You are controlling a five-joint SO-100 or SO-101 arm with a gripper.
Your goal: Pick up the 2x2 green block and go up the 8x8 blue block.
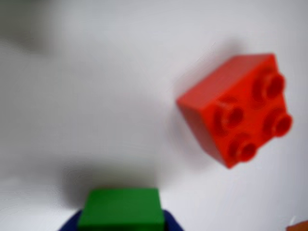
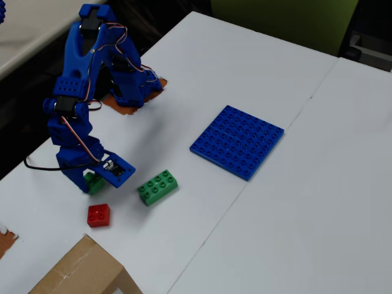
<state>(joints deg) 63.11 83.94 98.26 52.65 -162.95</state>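
Observation:
The 2x2 green block (image 1: 120, 208) fills the bottom of the wrist view, with a blue jaw close against each side. My gripper (image 1: 120, 222) is shut on it. In the fixed view the gripper (image 2: 93, 181) holds the green block (image 2: 95, 183) low at the table's left side; I cannot tell whether the block touches the table. The 8x8 blue block (image 2: 237, 141) lies flat well to the right, apart from the gripper. It is out of the wrist view.
A red 2x2 brick (image 2: 98, 215) (image 1: 238, 108) lies just in front of the gripper. A longer eight-stud green brick (image 2: 158, 187) lies to its right. A cardboard box (image 2: 79, 269) stands at the front edge. The arm's base (image 2: 131, 92) sits at the back left.

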